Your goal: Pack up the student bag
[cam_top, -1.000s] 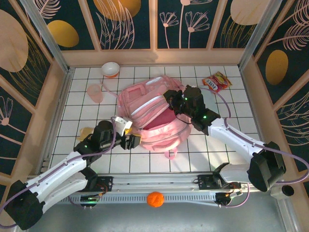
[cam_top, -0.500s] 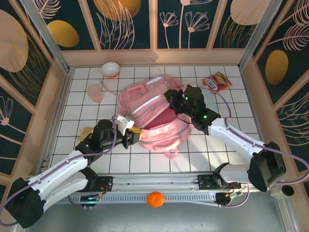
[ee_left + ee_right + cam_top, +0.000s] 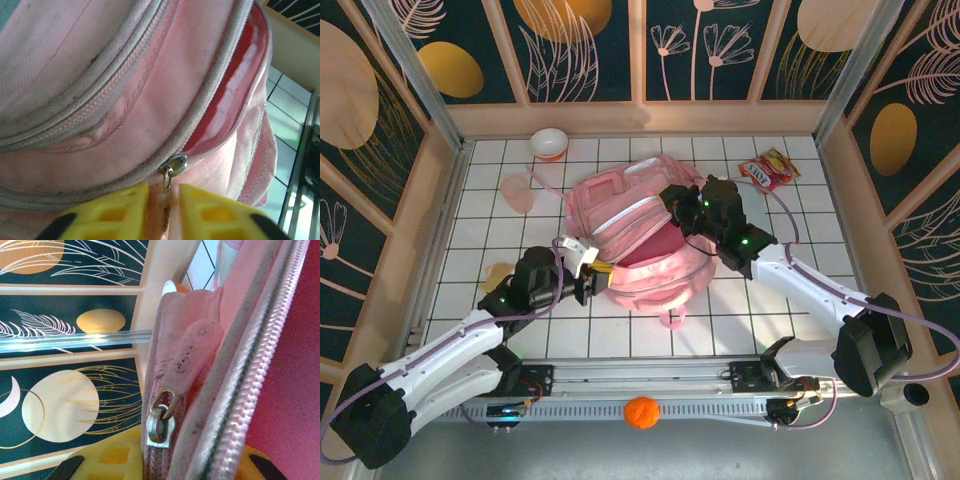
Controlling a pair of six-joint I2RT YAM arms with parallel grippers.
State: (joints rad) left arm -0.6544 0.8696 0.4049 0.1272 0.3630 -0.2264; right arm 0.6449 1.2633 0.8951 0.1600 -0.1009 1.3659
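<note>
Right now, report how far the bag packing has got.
Done: the bag lies unzipped, its red lining showing. In hand: the left hand is closing on the zip pull, and the right hand clamps the bag's far rim. Left: the snack packet, cup and bowl sit out on the table, probably to be packed. Whether anything is inside the bag is unclear.

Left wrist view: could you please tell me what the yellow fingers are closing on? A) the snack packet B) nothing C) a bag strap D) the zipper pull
D: the zipper pull hangs from its slider on the bag and sits between the left gripper's closing fingers.
</note>
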